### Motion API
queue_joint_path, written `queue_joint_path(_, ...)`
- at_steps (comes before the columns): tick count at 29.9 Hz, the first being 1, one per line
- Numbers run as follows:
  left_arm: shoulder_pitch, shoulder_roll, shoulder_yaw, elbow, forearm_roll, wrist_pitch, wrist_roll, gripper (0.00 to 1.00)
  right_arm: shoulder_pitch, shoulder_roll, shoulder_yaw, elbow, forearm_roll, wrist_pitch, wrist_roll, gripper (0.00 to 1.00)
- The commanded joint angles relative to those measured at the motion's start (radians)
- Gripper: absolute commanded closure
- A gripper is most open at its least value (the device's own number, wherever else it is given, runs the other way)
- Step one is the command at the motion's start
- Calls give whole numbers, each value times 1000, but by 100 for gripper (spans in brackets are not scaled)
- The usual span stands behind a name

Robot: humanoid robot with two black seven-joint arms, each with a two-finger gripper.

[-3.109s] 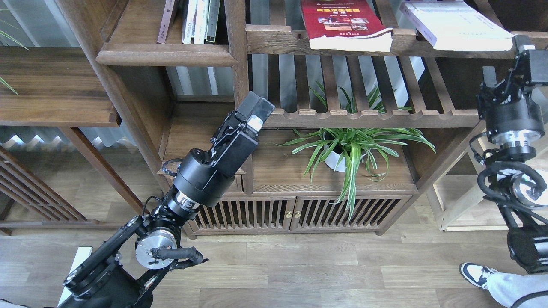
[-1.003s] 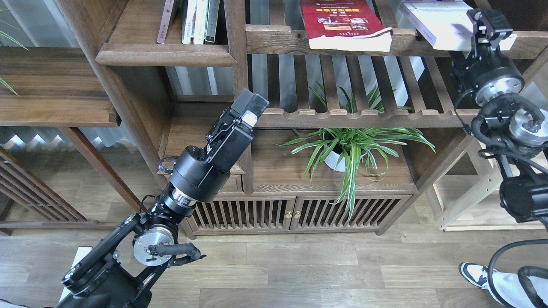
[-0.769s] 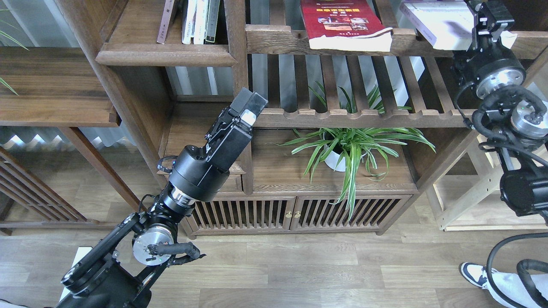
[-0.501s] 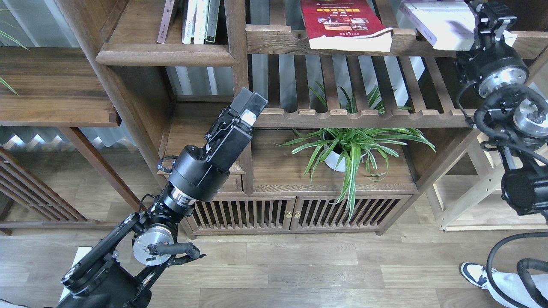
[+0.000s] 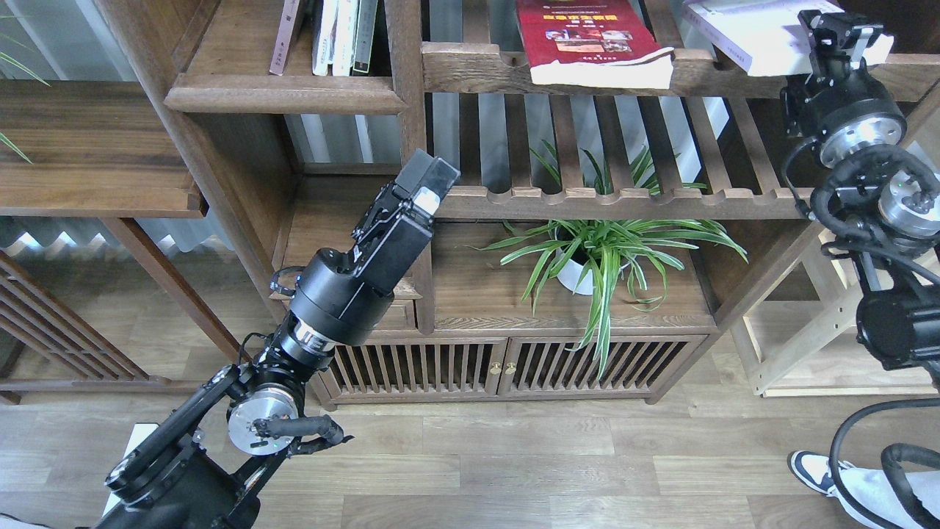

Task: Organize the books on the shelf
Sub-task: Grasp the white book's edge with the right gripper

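The white, pale lavender book (image 5: 742,33) lies on the top slatted rack at the far right. My right gripper (image 5: 842,31) is clamped on its near right corner, and that end is tilted up a little. The red book (image 5: 587,37) with the yellow title band lies flat on the same rack, its near edge overhanging the rail. The solid dark-brown shelf (image 5: 286,94) is at the upper left and holds several upright books (image 5: 341,33). No maroon cover shows there. My left gripper (image 5: 429,180) is shut and empty, in front of the post below that shelf.
A lower slatted rack (image 5: 624,198) runs under the books. A potted spider plant (image 5: 598,253) stands on the cabinet top (image 5: 477,294). A wide wooden ledge (image 5: 88,162) is at left. A person's shoe (image 5: 815,470) is on the floor at bottom right.
My right gripper rose from beside the bookcase to the white book's near corner and closed on it. The book's near end has since lifted and shifted slightly. My left arm moved slightly left.
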Motion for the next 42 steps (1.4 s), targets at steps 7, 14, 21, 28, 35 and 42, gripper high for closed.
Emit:
queue_joint_path(7, 0, 0, -1, -2, 0, 0, 0, 1, -14, 15, 20, -4, 2, 83, 9, 91)
queue_joint_path(14, 0, 0, -1, 0, 0, 0, 2, 1, -34, 33, 46, -4, 2, 126, 9, 95)
queue_joint_path(21, 0, 0, -7, 1, 0, 0, 2, 1, -72, 52, 44, -3, 3, 252, 9, 96)
queue_joint_path(28, 0, 0, -8, 12, 0, 0, 0, 1, -107, 63, 43, 0, 3, 350, 9, 96)
queue_joint_path(35, -2, 0, -16, 20, -2, 0, 0, 1, -167, 81, 40, 3, 3, 498, 9, 97)
queue_joint_path(42, -2, 0, -18, 20, 0, 0, 2, 1, -196, 75, 40, 12, 3, 574, 9, 97)
